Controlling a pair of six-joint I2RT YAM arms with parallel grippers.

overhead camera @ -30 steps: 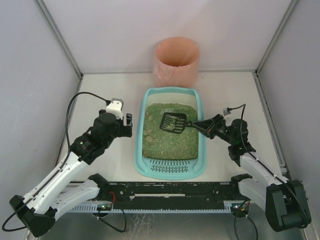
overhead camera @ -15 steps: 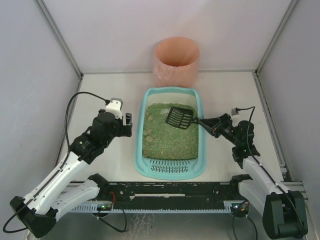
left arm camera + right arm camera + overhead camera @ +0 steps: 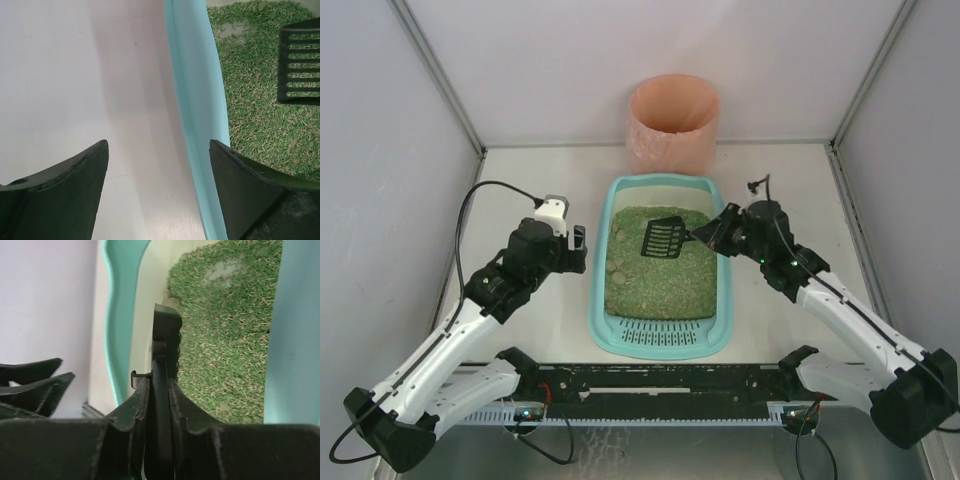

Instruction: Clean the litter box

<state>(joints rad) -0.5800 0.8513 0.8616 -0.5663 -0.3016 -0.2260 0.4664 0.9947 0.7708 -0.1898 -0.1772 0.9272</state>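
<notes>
Litter box (image 3: 597, 285) sits mid-worktop (image 3: 520, 190) before a pink bin (image 3: 673, 122); right fingers (image 3: 131, 412) clench a black scoop (image 3: 665, 238) over its granules, left fingers (image 3: 65, 200) spread wide beside its rim.

Robot test booth in a laboratory: plain pale walls (image 3: 650, 50) closed in a bare white counter (image 3: 520, 180) on three sides, and metal struts (image 3: 438, 80) ran up the corners. Two white-and-black robot arms, the left arm (image 3: 440, 350) and the right arm (image 3: 845, 315), were bolted to a black rail (image 3: 660, 385) along the counter's near edge. A loose cable (image 3: 480, 185) looped from the left arm, and a small circuit board (image 3: 528, 412) sat exposed below the rail. The household things on the counter were a teal litter box (image 3: 597, 290) and a pink-orange bin (image 3: 672, 125).
</notes>
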